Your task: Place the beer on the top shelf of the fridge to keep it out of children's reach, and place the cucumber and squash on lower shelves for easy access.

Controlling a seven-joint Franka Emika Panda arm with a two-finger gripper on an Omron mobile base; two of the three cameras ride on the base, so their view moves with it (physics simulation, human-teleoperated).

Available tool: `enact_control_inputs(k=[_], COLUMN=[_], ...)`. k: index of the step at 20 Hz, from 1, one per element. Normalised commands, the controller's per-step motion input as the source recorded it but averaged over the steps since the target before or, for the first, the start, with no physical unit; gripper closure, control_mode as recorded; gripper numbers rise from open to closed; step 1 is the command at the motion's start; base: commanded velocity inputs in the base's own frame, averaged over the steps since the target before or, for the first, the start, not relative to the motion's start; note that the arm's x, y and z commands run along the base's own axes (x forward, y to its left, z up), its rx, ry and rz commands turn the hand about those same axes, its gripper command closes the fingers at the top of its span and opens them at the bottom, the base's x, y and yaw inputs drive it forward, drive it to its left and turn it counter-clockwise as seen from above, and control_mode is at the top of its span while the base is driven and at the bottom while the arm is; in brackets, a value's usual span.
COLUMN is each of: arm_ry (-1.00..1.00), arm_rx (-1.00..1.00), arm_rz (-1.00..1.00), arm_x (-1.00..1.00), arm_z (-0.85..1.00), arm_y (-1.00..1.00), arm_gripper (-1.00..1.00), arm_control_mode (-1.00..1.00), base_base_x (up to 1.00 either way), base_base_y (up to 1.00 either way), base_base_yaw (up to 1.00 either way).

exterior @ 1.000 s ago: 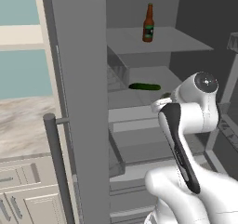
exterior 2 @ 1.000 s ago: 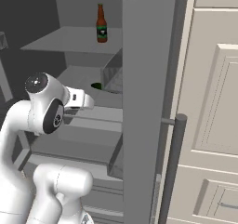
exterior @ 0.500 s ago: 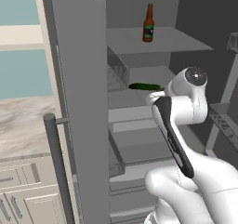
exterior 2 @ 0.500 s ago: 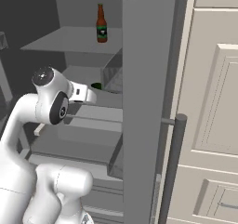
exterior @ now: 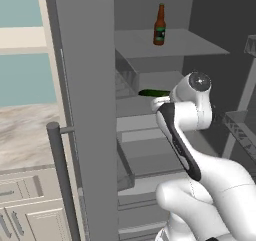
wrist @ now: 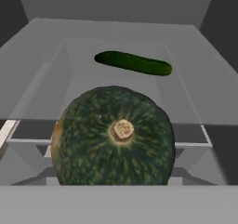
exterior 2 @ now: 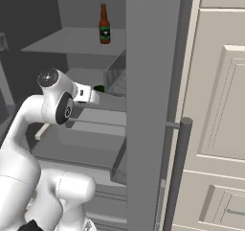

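The squash [wrist: 114, 137], round and dark green with a tan stem scar, looms close in the hand view and hangs just in front of a lower shelf [wrist: 190, 97]. My gripper [exterior 2: 93, 96] is shut on it, and the squash hides the fingertips. The cucumber [wrist: 133, 62] lies across the back of that same shelf, also seen as a dark green rod [exterior: 152, 92] just past my wrist. The beer [exterior: 159, 25] stands upright on the top shelf [exterior: 192, 44] of the open fridge [exterior 2: 72, 43], well above my hand.
The open grey fridge door [exterior: 85, 110] with its bar handle [exterior: 61, 180] stands close on the left of the arm. Drawers and bins [exterior: 150, 155] sit below the shelf. A door rack [exterior: 240, 130] is on the right, and cream cabinets [exterior 2: 215, 129] flank the fridge.
The arm has reached further into the fridge, carrying the squash closer to the shelf with the cucumber. Beer and cucumber have not moved.
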Motion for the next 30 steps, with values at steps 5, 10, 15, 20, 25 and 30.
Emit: enact_control_inputs(k=[5,10,15,20,25,30], arm_ry=[0.0,0.0,0.0,0.0,0.0,0.0], arm_rx=[0.03,0.01,0.0,0.0,0.0,0.0], arm_rz=[0.0,0.0,0.0,0.0,0.0,0.0], arm_x=[0.34,0.34,0.36,0.37,0.37,0.36], arm_z=[-0.18,-0.2,-0.2,-0.22,-0.24,-0.23], arm_y=[0.07,0.05,0.03,0.02,0.01,0.0], arm_gripper=[1.0,1.0,1.0,1.0,1.0,1.0], arm_control_mode=[-1.0,-1.0,-1.0,-1.0,-1.0,-1.0], base_base_x=[0.0,0.0,0.0,0.0,0.0,0.0], base_base_y=[0.0,0.0,0.0,0.0,0.0,0.0], base_base_yaw=[0.0,0.0,0.0,0.0,0.0,0.0])
